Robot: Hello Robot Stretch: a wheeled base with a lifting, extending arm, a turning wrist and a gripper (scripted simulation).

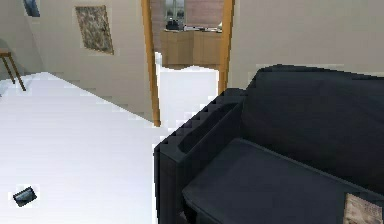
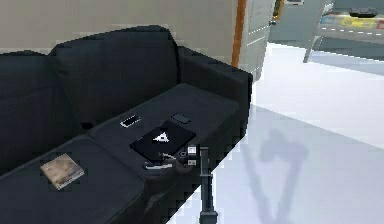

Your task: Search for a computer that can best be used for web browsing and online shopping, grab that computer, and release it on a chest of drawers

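On the sofa seat (image 2: 205, 108) lie a laptop (image 2: 158, 141) and book (image 2: 62, 171), apart

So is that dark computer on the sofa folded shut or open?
Folded shut. The computer lies as one flat dark slab on the sofa seat, a pale mark on top, with no screen standing up.

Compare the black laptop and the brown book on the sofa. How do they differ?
The laptop is black with a white mark, the book mottled brown. The laptop looks larger than the book. The laptop lies right of the book in the arm side view. Both lie flat on the sofa seat.
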